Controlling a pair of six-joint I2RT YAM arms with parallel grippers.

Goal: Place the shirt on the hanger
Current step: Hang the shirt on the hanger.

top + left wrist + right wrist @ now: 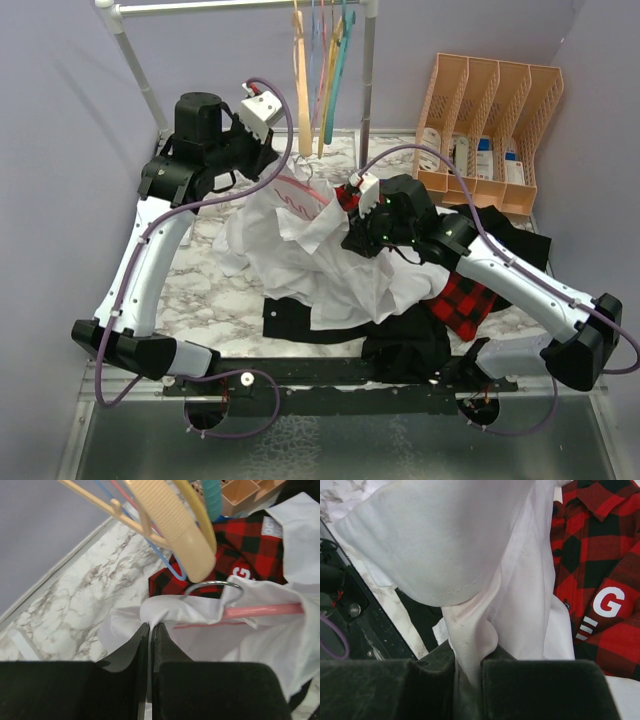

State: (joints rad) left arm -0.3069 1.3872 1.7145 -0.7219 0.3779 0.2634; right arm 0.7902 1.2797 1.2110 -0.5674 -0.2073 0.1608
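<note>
The white shirt (320, 255) hangs bunched between my two grippers above the marble table. My left gripper (150, 625) is shut on a fold of the shirt (200, 635) near the collar. The pink hanger (265, 611) lies inside the shirt, its metal hook (212, 584) poking out; in the top view its wavy arm (300, 195) shows through the fabric. My right gripper (468, 652) is shut on a thick fold of the shirt (450, 545). In the top view the right gripper (358, 232) sits at the shirt's right side.
A red-and-black plaid shirt (462, 300) and a black garment (405, 350) lie under and to the right. Peach, teal and other hangers (325, 70) hang on the rack at the back, close above my left gripper (172, 527). A peach file organiser (490, 120) stands back right.
</note>
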